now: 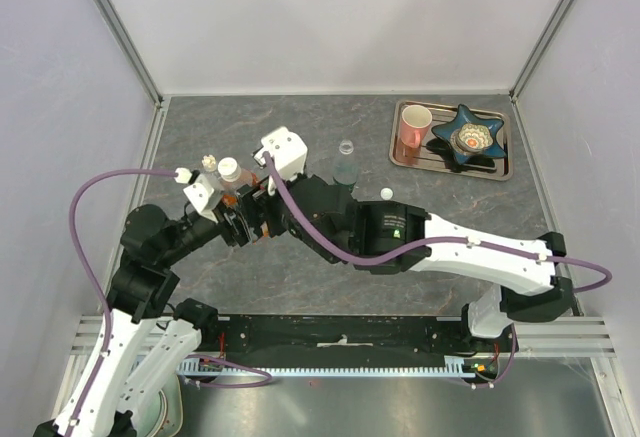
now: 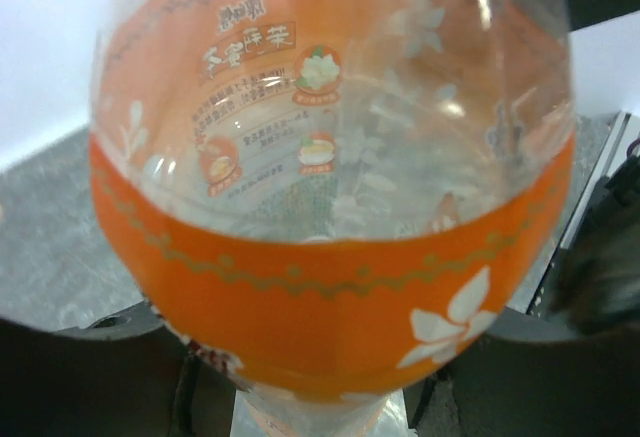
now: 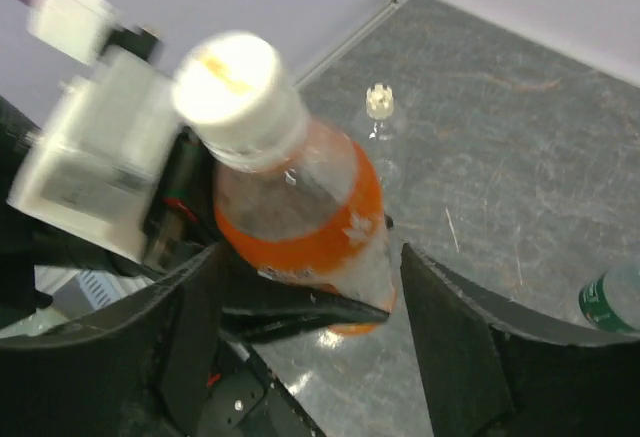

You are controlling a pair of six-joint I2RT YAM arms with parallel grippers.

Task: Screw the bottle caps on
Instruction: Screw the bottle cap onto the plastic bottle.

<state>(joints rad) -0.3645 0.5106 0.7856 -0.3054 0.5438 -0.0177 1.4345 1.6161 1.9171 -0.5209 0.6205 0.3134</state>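
Observation:
The orange-label bottle [image 1: 231, 189] stands tilted with a white cap [image 1: 229, 168] on its neck; the cap also shows in the right wrist view [image 3: 240, 82]. My left gripper [image 1: 233, 215] is shut on the bottle's lower body [image 2: 330, 297]. My right gripper [image 3: 312, 267] is open, its fingers [image 3: 455, 342] standing apart on either side of the bottle [image 3: 300, 207] without touching it. The tiny clear bottle [image 1: 209, 163] stands just behind, topped by a pale cap [image 3: 378, 100]. The clear green-label bottle [image 1: 345, 169] stands open-mouthed to the right. A loose white cap [image 1: 386, 193] lies beside it.
A metal tray [image 1: 505, 169] at the back right holds a pink mug [image 1: 413, 125] and a blue star-shaped dish [image 1: 470, 136]. Enclosure walls and aluminium posts close in the table on three sides. The green-label bottle shows at the right edge of the right wrist view [image 3: 612, 302].

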